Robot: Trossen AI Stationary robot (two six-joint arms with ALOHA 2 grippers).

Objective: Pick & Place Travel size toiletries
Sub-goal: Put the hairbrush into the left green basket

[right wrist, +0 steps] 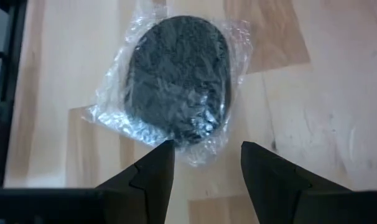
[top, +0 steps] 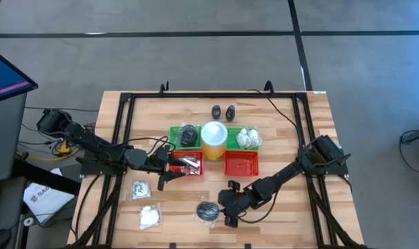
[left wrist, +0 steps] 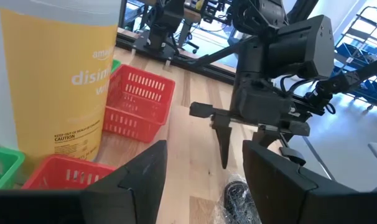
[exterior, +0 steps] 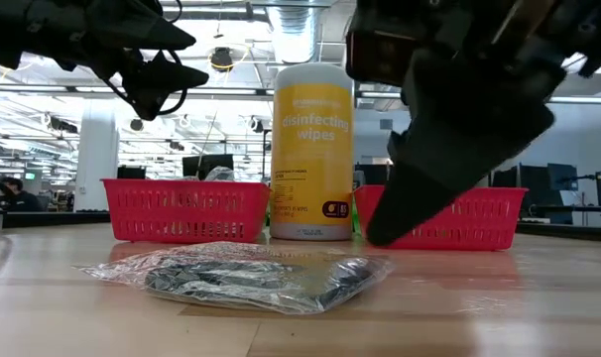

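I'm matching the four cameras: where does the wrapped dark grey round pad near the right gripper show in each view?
High view: wrapped dark grey pad at the table's front edge, just left of the right gripper.
Low view: flat in the front centre.
Left wrist view: only a corner at the bottom.
Right wrist view: centre, ahead of the fingers.
Shared landmark: yellow wipes canister.

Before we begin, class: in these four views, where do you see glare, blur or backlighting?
Low view: ceiling lights behind leave the right gripper a dark silhouette, and the near table edge is soft. Right wrist view: glare glints on the clear wrap around the dark grey pad. Left wrist view: the yellow wipes canister is close but sharp. High view: even light.
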